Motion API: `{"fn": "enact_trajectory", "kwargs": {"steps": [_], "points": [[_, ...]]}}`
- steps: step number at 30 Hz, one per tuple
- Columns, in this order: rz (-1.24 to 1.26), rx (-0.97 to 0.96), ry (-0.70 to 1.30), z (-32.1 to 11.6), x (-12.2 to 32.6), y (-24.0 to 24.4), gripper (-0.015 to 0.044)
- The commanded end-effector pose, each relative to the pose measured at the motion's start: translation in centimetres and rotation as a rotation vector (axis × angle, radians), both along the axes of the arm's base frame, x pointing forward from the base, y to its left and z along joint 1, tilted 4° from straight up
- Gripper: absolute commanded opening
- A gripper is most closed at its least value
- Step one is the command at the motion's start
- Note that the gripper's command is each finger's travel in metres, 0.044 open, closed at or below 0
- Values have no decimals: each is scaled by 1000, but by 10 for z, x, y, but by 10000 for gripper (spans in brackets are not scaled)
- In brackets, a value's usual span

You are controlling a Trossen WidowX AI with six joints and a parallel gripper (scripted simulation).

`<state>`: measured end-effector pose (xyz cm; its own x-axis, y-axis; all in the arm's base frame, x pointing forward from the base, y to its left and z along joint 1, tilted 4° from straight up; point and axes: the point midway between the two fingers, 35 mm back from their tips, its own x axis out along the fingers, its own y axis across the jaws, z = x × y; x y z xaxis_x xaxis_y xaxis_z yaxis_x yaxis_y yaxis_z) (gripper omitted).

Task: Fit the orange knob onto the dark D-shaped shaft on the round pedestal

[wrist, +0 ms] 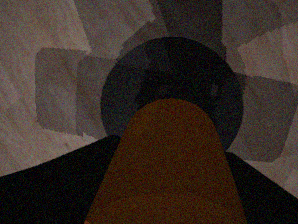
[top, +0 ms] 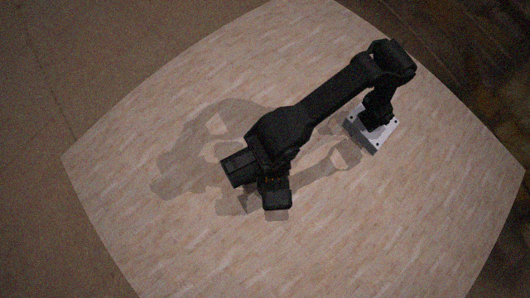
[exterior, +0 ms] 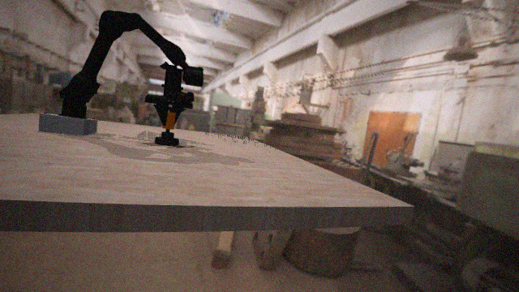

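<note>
So your pincer point(exterior: 170, 122) point(wrist: 170, 155) is clamped on the knob point(exterior: 170, 120) point(wrist: 170, 160), one finger either side. In the exterior view the knob hangs upright, right above the shaft point(exterior: 168, 132). Can't tell if its mouth is touching the shaft tip or just short of it. Either way it isn't down on the pedestal point(exterior: 167, 140) point(wrist: 172, 65), whose disc pokes out past the knob toward 12 o'clock in the wrist view.

Pedestal's on the counter point(exterior: 243, 178) point(top: 352, 215) point(wrist: 20, 20), and the arm's base point(exterior: 68, 124) point(top: 374, 134) sits well apart, at about 10 o'clock from it in the exterior view.

What I'd worry about: you can't see either flat, so if they're off, pushing hard will just jam the knob on the tip, or make it tilt or slip up between your fingers. Turning with too light a press could skate it off sideways. I'd press gently, twist slowly, and feel for the drop. Let go early and it may sit crooked or topple.
</note>
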<state>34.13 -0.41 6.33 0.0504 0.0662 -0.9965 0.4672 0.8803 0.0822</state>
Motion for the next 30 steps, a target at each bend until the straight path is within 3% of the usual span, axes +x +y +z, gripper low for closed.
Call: {"fn": "enact_trajectory", "kwargs": {"steps": [1,11,30], "points": [[8,0,-2,0,0,0,0],[-91,5,5,-5,0,0,0],[-15,1,-1,-13,0,1,0]]}}
